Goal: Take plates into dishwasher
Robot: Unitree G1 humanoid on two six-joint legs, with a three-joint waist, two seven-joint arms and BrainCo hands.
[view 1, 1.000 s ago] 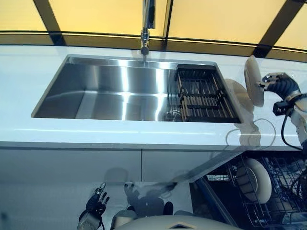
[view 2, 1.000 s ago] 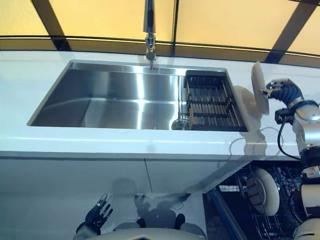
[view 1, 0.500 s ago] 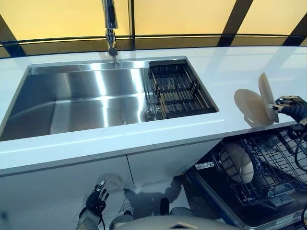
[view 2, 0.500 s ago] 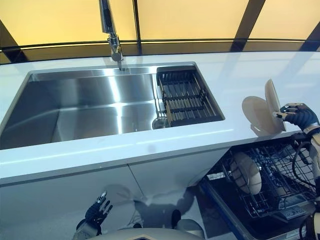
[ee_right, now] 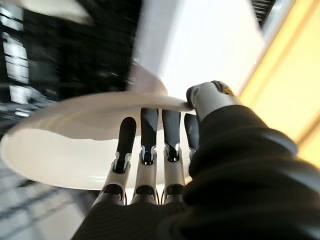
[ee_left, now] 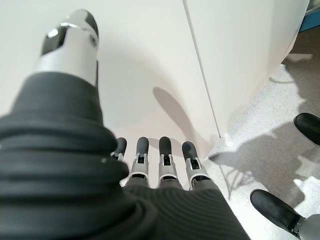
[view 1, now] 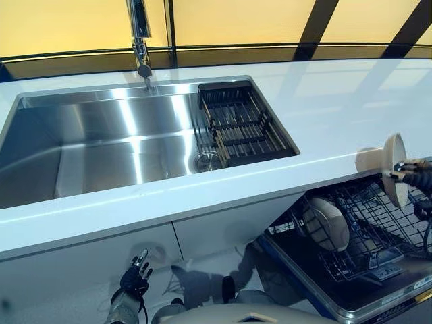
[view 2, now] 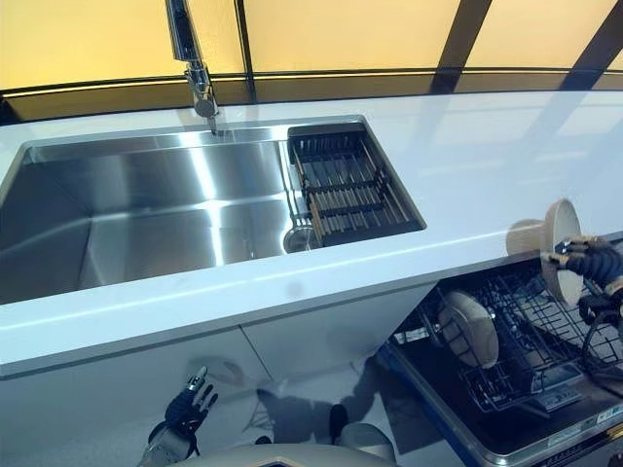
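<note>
A cream plate (view 1: 393, 165) stands on edge at the white counter's front right edge, just above the open dishwasher's wire rack (view 1: 378, 233). My right hand (view 2: 590, 261) is shut on it, thumb (ee_right: 210, 98) over the rim and fingers (ee_right: 149, 142) behind the plate (ee_right: 55, 150). A second cream plate (view 1: 327, 224) stands upright in the rack's left part. My left hand (view 1: 133, 281) hangs low in front of the white cabinet, open and holding nothing, its fingers (ee_left: 165, 152) straight.
A steel sink (view 1: 40, 108) fills the counter's left and middle, with a dark drainer basket (view 1: 239, 125) at its right end and a faucet (view 1: 140, 34) behind. White counter (view 1: 324, 94) stretches right of the sink. The pulled-out dishwasher rack projects below the counter's right end.
The camera has swung to the right. My right hand has carried the plate from over the counter beside the sink forward to the counter's front edge, over the rack.
</note>
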